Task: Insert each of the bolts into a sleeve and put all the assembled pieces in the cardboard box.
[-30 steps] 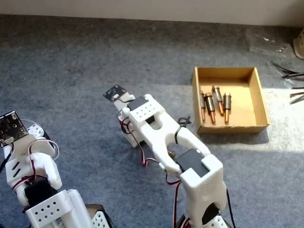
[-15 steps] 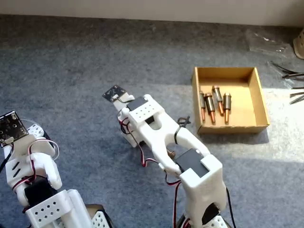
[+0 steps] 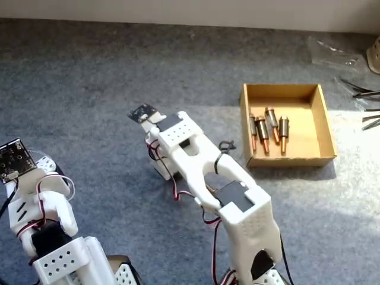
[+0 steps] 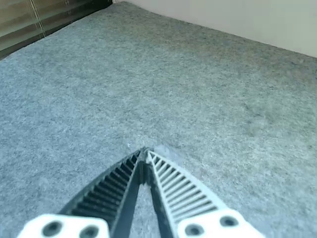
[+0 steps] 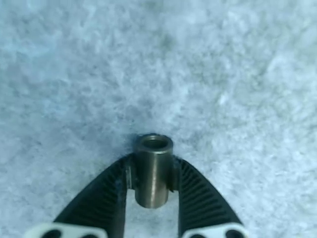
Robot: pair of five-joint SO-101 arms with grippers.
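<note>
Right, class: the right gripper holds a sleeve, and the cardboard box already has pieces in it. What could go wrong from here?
1. The sleeve pokes beyond the tips of the right gripper, so it could tilt or slip when a bolt is pushed in.
2. The left gripper is shut and empty. With no bolt held, the sleeve might get boxed unassembled.
3. Four assembled pieces crowd one side of the cardboard box, so a careless drop could bounce off them.

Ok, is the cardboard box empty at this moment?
No, four assembled pieces lie side by side inside the cardboard box.
</note>
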